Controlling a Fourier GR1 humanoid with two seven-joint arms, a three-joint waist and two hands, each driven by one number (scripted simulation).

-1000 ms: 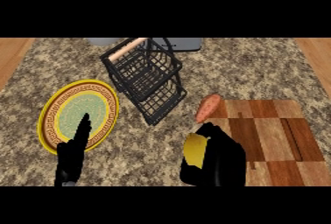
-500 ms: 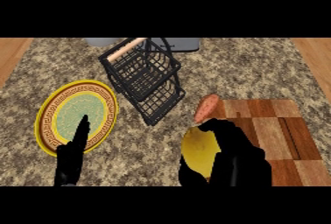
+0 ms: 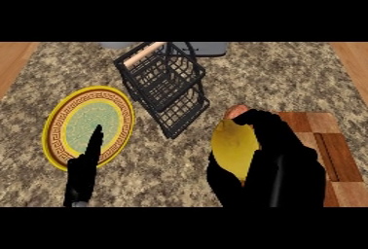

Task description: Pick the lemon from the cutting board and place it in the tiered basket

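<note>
At about 8 o'clock your left hand [image 3: 82,172] rests with straight fingers over the edge of the yellow plate [image 3: 57,116], and toward 12 o'clock the tiered basket [image 3: 164,92] stands at an angle on the counter [image 3: 287,73]. At 4 o'clock your right hand [image 3: 277,160] is curled around the lemon [image 3: 231,148], beside the cutting board [image 3: 338,165]. I think the lemon could knock the basket's wire rim, because the basket is turned at an angle; also an orange-red thing [image 3: 236,111] sits just behind the lemon.

lemon [image 3: 231,148] partly behind right hand [image 3: 277,160]; cutting board [image 3: 338,160] cut off
</note>
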